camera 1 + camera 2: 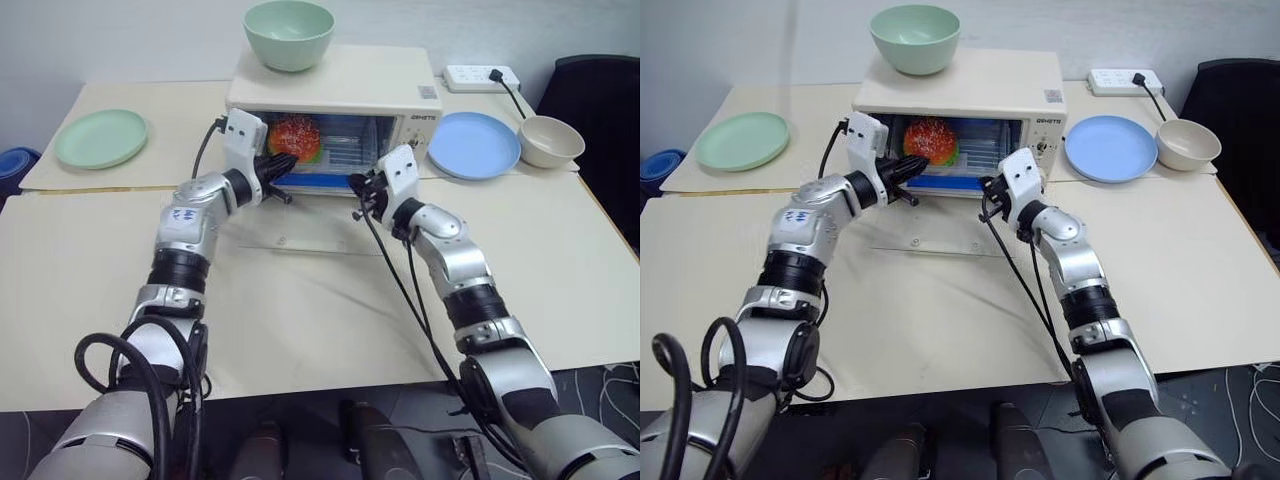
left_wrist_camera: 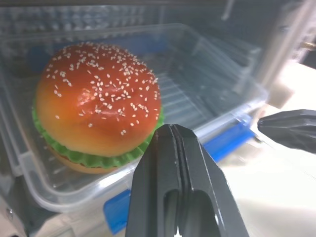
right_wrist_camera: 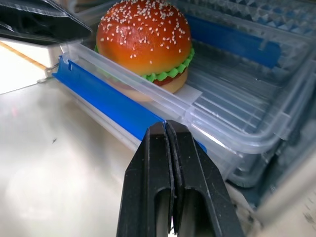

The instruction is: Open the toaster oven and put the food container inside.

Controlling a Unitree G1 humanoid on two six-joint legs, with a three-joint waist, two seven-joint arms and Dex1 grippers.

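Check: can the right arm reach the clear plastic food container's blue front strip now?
Probably yes: the shut right gripper sits right at the blue front strip, with the toaster oven door down and nothing between.

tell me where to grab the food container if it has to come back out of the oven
Probably the blue strip on the food container's near long edge, approached from the open front over the lowered door. That rim faces outward; the toaster oven walls block other sides.

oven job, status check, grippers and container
Left gripper and right gripper shut, empty, at the container's front edge. Container with burger in the open oven. Nothing in the way.
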